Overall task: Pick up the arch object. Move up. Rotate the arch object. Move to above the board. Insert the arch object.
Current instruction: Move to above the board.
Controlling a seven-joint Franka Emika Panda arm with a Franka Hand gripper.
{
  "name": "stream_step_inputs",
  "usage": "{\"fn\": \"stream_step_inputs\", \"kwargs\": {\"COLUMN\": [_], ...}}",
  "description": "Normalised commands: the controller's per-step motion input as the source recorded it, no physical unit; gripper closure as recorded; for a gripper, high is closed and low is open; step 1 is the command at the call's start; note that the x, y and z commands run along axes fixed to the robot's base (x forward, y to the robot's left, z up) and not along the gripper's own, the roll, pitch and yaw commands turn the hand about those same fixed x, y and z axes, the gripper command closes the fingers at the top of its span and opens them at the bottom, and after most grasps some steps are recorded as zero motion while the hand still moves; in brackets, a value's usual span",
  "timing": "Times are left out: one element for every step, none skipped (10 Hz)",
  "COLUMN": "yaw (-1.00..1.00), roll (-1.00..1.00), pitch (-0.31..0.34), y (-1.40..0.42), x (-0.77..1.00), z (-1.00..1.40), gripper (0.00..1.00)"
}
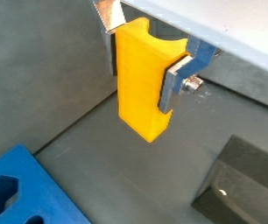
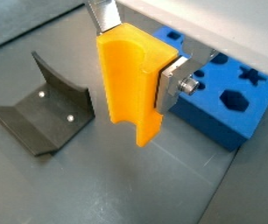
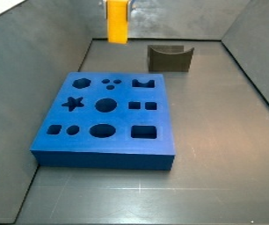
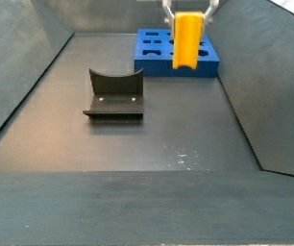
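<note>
My gripper point(image 1: 146, 51) is shut on the arch object point(image 1: 144, 83), a tall narrow yellow-orange block with a scooped end. It hangs upright, lifted well above the floor. Both wrist views show the silver fingers point(image 2: 172, 86) clamping its sides, and the arch object point(image 2: 130, 83) fills the gap between them. In both side views the arch object point(image 3: 118, 22) point(image 4: 187, 42) hangs from the gripper point(image 4: 188, 13) high up. The board point(image 3: 106, 119), a thick blue slab with shaped cut-outs, lies on the floor apart from the arch object. It also shows in a wrist view point(image 2: 224, 96) and a side view point(image 4: 154, 53).
A dark grey-brown block with a scooped top point(image 3: 169, 58) stands on the floor beside the board; it also shows in a side view point(image 4: 112, 93) and a wrist view point(image 2: 43, 114). Grey bin walls point(image 3: 54, 44) enclose the floor on all sides.
</note>
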Motion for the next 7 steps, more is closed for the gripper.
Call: {"fn": "stream_step_inputs", "kwargs": {"yaw": [0.03,0.03,0.03,0.03,0.03,0.04,0.04], "roll": [0.16,0.16,0.15,0.15,0.15,0.15,0.15], "pitch": [0.086,0.078,0.076,0.074,0.074,0.073,0.075], "y": [-0.07,-0.07,-0.06,-0.06,-0.06,-0.05,-0.05], "x": [0.13,0.11,0.11,0.09,0.09,0.07,0.06], "z": [1.00,1.00,1.00,1.00,1.00,1.00,1.00], "gripper": [1.00,1.00,1.00,1.00,1.00,1.00,1.00]}}
